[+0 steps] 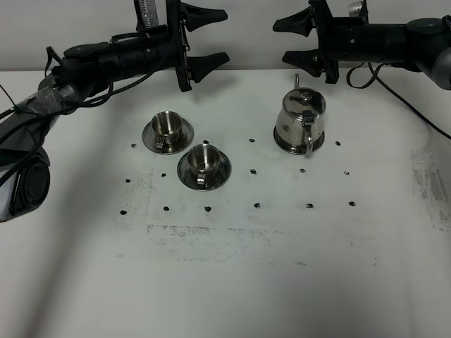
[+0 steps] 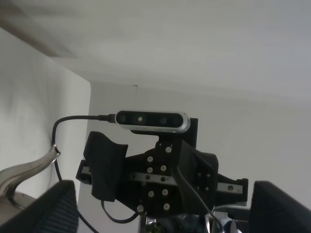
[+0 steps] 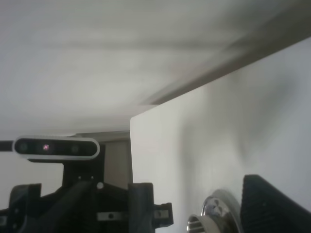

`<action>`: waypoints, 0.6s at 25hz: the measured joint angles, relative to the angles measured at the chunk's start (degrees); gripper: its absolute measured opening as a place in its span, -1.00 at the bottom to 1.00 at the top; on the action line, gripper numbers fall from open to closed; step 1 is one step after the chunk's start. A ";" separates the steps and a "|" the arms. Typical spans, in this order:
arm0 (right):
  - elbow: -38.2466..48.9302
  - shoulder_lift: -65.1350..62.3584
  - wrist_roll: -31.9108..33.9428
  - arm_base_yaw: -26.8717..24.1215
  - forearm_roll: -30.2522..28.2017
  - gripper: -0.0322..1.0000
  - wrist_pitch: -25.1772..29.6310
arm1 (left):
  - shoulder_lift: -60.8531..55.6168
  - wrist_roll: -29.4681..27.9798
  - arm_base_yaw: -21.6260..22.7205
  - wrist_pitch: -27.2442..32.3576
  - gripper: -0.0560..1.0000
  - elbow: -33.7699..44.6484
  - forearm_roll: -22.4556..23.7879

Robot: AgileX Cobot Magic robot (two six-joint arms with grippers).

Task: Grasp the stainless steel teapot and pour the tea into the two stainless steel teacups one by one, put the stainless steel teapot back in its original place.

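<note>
Spread wide and empty above white desk (image 1: 232, 289): left tool (image 1: 211, 39), right tool (image 1: 289, 41); shiny bell-shaped steel teapot (image 1: 299, 114) upright, nearer right tool.

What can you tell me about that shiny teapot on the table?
The teapot is a polished, bell-shaped steel pot standing upright on a flat round steel disc, right of the middle of the white table. Its lid is on, with a small knob; the thin curved spout points away from the camera, the loop handle towards it. Nothing else touches it.
</note>
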 joint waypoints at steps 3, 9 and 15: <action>0.00 0.00 0.00 0.00 0.00 0.22 0.00 | 0.00 0.00 0.00 0.00 0.42 0.00 0.00; 0.00 0.00 0.06 0.00 0.00 0.22 0.00 | 0.00 0.00 0.00 0.00 0.42 0.00 0.00; -2.12 0.00 -7.09 -0.37 -1.21 0.22 1.88 | -0.25 10.46 0.12 0.24 0.40 -0.88 0.00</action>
